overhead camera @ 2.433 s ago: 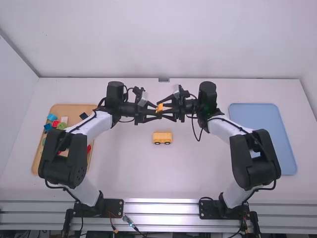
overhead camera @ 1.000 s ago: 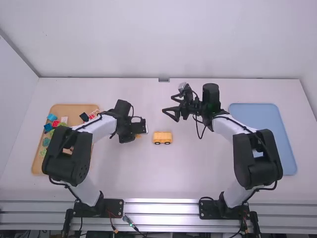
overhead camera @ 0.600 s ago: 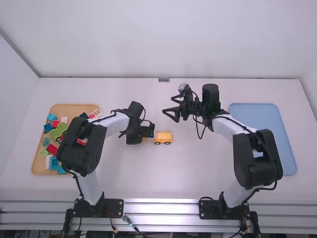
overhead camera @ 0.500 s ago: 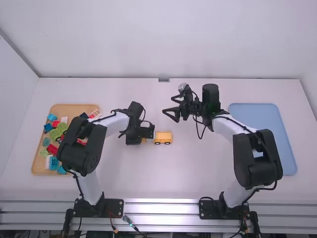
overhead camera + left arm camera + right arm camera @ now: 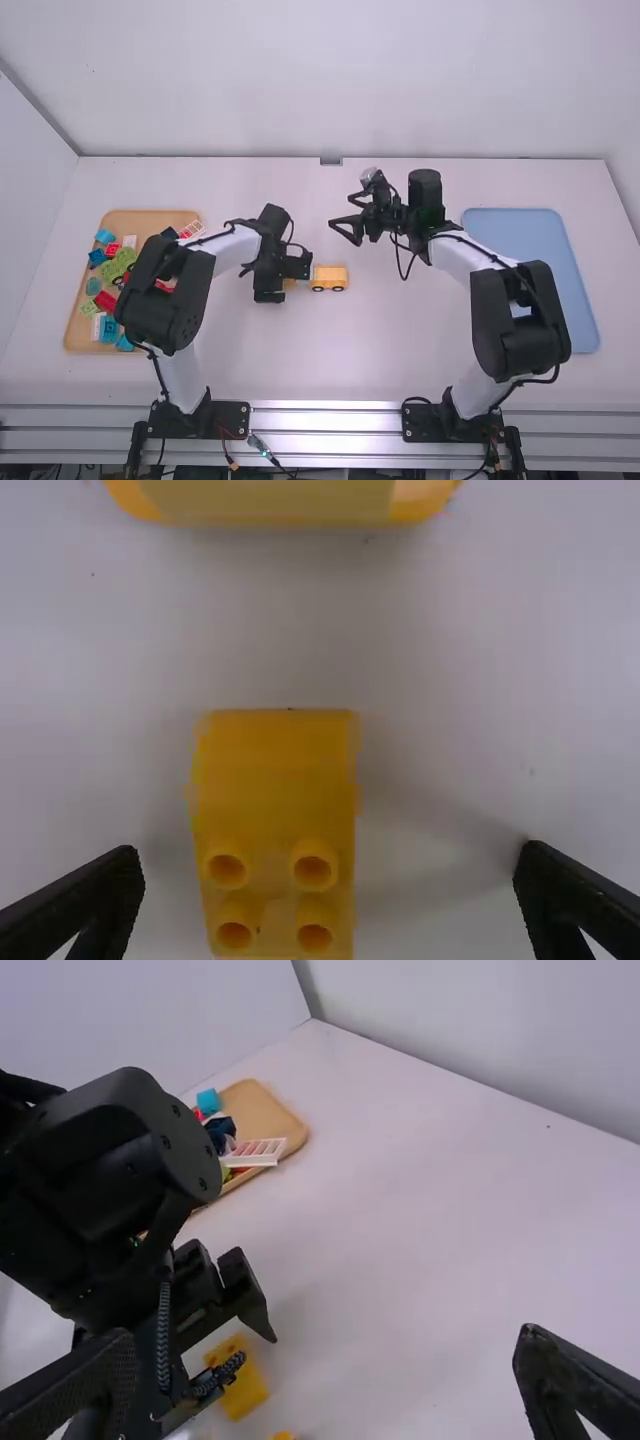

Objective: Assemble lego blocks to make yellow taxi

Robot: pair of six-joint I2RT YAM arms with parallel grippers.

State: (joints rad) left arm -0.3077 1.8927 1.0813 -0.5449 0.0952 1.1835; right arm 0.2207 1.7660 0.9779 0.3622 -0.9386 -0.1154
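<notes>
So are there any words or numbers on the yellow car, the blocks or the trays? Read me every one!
There are none that I can read.
Yellow car: no readable lettering.
Loose yellow block: round tubes, no letters or numbers.
Blocks in the wooden tray: too small to tell.
Blue tray: no readable print.

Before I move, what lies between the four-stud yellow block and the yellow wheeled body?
In the left wrist view, bare white table lies between the four-stud yellow block and the yellow wheeled body; they don't touch.
</notes>
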